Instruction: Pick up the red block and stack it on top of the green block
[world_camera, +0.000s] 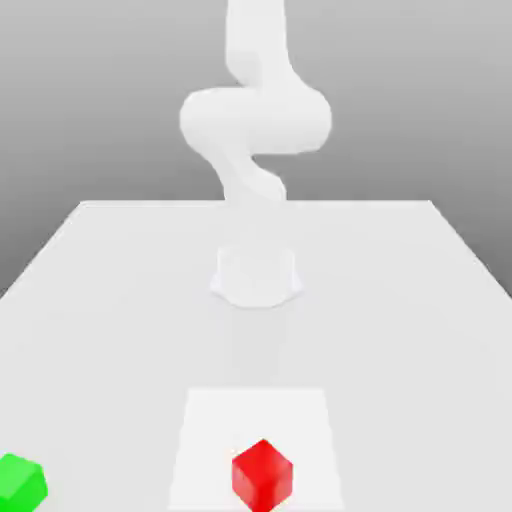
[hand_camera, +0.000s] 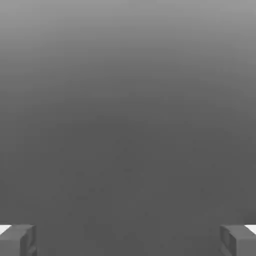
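Hand (hand_camera: 128, 240) wide open, holding nothing.
Small matte bright-red cube (world_camera: 262, 475) sits at the exterior view's 6 o'clock on the white desk (world_camera: 400, 300); green cube (world_camera: 20, 482) at 7 o'clock, well apart. Centre fingers squarely over red faces before descending.

Exterior view faces arm (world_camera: 255, 120) across table (world_camera: 400, 300) — hand view close behind fingertips (hand_camera: 17, 240)

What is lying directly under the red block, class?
The red block sits on a paler square patch of the white table. The part of the patch beneath the block is covered. The green block stands apart, off the patch.
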